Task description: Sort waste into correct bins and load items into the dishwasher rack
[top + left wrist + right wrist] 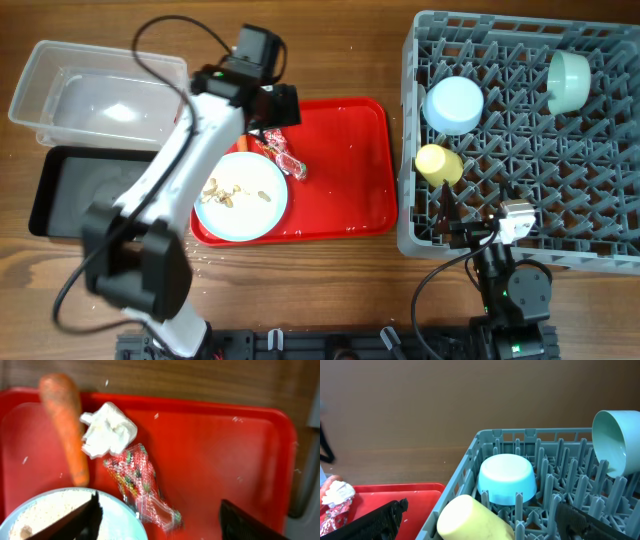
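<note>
Hovering over the snack wrapper (137, 477), the left gripper (160, 510) has jaws released; the right gripper (477, 515) too. Next it should lower and pinch.

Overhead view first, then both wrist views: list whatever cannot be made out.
Overhead: the carrot is mostly hidden by the left arm; only the left wrist view shows it whole.
Left wrist: the blue plate is cut off by the bottom edge, and its scraps are blurred.
Right wrist: the pale green bowl is cut off by the right edge.
</note>
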Tool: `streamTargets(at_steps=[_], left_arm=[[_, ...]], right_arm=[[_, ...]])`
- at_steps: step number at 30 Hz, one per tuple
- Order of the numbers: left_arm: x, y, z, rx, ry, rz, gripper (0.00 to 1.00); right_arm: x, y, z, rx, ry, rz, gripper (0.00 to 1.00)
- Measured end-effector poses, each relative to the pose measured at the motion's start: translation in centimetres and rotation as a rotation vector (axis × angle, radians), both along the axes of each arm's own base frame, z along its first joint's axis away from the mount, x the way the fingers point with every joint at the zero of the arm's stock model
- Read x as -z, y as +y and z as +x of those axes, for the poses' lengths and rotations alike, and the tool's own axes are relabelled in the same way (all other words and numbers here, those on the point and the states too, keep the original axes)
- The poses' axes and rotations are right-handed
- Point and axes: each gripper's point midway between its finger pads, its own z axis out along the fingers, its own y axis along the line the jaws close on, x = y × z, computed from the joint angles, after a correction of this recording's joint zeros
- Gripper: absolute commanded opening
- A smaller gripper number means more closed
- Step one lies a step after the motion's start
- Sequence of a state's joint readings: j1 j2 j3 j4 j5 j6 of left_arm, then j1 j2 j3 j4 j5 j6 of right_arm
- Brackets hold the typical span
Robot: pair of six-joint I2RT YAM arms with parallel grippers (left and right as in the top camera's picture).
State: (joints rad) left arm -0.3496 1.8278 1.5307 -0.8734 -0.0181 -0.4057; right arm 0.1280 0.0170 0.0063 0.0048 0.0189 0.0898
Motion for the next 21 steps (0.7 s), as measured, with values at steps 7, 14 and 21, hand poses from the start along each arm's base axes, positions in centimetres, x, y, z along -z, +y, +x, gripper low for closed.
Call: streamTargets(at_steps=[7,14,21], left_arm=[[10.7,2.1,3.9,-0.082,0.038,0.208,0.11],[5.6,2.8,1.8,-0.11,0.044,0.183,0.04],[-8.2,14.7,1.0,-0.415,-0.185,0.118,0.08]], right_arm=[[0.0,0.0,0.0,0.0,-0.002,0.0,1.0],[-0.1,0.0,0.0,0.0,-0.002,0.0,1.0],[0.0,0.0,0.0,0.0,-0.002,0.0,1.0]])
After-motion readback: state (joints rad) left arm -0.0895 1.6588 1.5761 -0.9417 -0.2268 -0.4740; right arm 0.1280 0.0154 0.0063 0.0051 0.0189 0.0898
